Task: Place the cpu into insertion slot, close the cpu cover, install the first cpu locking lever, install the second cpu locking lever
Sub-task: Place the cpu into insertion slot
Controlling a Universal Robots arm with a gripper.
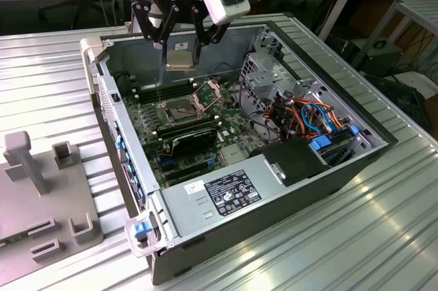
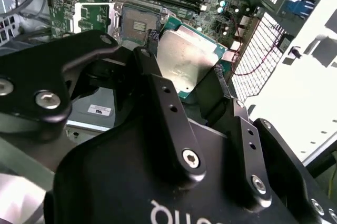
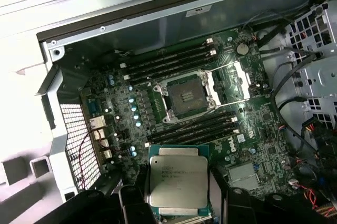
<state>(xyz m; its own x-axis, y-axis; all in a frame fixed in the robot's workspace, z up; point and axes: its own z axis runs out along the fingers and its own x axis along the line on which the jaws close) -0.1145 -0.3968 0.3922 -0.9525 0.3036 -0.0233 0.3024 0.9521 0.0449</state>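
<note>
Exterior view, flat silver-grey cpu (image 1: 179,61) clamped by black gripper (image 1: 180,55), held above silver-rimmed square insertion slot (image 1: 178,111); thin silver cpu cover (image 1: 207,92) raised

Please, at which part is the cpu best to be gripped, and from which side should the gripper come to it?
Probably by two opposite side edges, coming from above. The cpu is a thin flat square with a smooth metal top, so only its edges give the fingers something to pinch. The gripper holds it this way now, above the open insertion slot.
</note>
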